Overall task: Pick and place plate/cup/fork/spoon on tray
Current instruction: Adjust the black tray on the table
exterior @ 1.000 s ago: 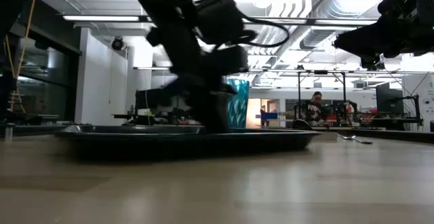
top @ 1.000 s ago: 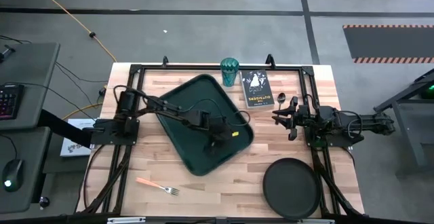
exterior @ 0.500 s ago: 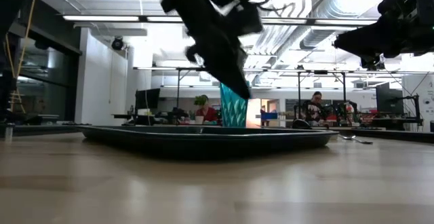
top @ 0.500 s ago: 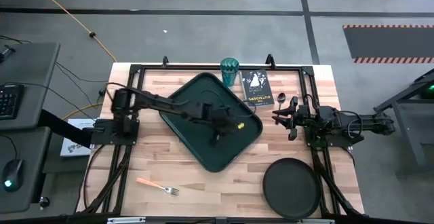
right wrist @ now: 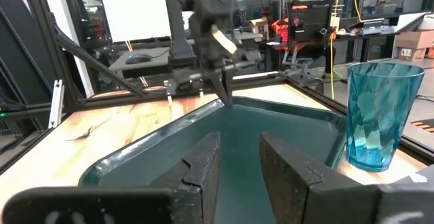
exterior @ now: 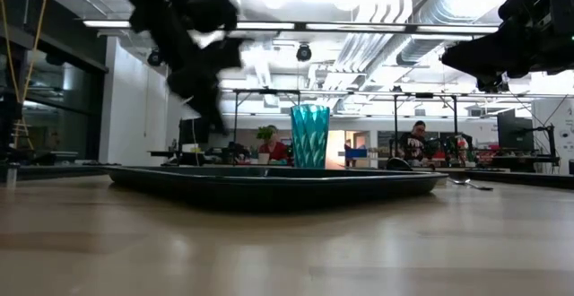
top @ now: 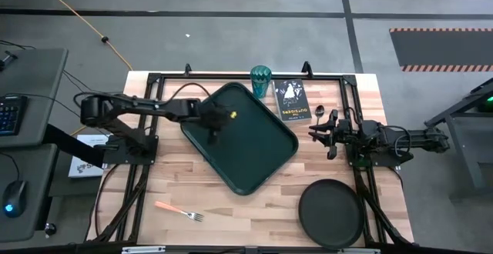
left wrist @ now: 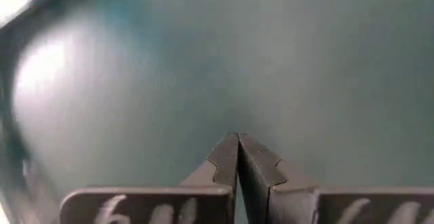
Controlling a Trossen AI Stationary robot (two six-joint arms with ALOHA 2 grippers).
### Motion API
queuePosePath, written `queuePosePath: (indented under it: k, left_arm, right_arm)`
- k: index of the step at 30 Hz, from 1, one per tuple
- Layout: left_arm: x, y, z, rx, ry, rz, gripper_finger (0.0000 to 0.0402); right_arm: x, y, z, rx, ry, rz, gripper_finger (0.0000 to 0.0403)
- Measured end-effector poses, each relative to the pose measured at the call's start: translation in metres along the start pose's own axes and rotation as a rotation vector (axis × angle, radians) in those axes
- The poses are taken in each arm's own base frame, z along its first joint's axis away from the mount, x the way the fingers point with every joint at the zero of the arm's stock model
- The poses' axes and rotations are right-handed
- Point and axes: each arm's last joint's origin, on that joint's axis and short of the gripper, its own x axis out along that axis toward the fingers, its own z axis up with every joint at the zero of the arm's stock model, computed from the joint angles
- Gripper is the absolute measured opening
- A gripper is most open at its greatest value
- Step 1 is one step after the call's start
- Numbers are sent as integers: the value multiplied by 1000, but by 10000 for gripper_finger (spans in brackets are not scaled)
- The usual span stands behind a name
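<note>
The wooden table (top: 169,188) carries everything. The tray (top: 246,150), dark green, lies near its middle, turned at an angle, with nothing on it. The plate (top: 331,213) sits at the near right corner of the table, apart from the tray. A black book (top: 291,100) lies just beyond the tray's far right edge, and the cup (top: 260,81) stands upright beside it at the far edge of the table, off the tray. The fork (top: 179,210) lies on the bare wood near the front left, well apart from the tray. The spoon (top: 320,112) lies to the right of the book.

My left gripper (top: 213,128) hangs over the tray's left part, above its floor; its fingers (left wrist: 227,159) are pressed together with nothing between them. My right gripper (top: 325,136) waits to the right of the tray, near the spoon, fingers (right wrist: 203,166) parted and empty.
</note>
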Motion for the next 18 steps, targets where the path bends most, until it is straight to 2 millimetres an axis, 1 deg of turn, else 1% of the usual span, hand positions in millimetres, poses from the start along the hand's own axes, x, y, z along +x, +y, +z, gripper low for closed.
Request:
queuePosePath:
  k: [2,5,11,18]
  left_arm:
    - [5,7,-15,-38,64,-7,0]
    - [11,9,-32,-49,142,-42,0]
    - [17,-2,-47,51,204,-83,0]
    - [21,-6,-58,87,256,5,0]
  right_arm:
    - [0,0,0,0,0,0,97]
    - [0,0,0,0,2,0,97]
    - [0,0,0,-1,3,0,97]
    - [0,0,0,-1,3,0,97]
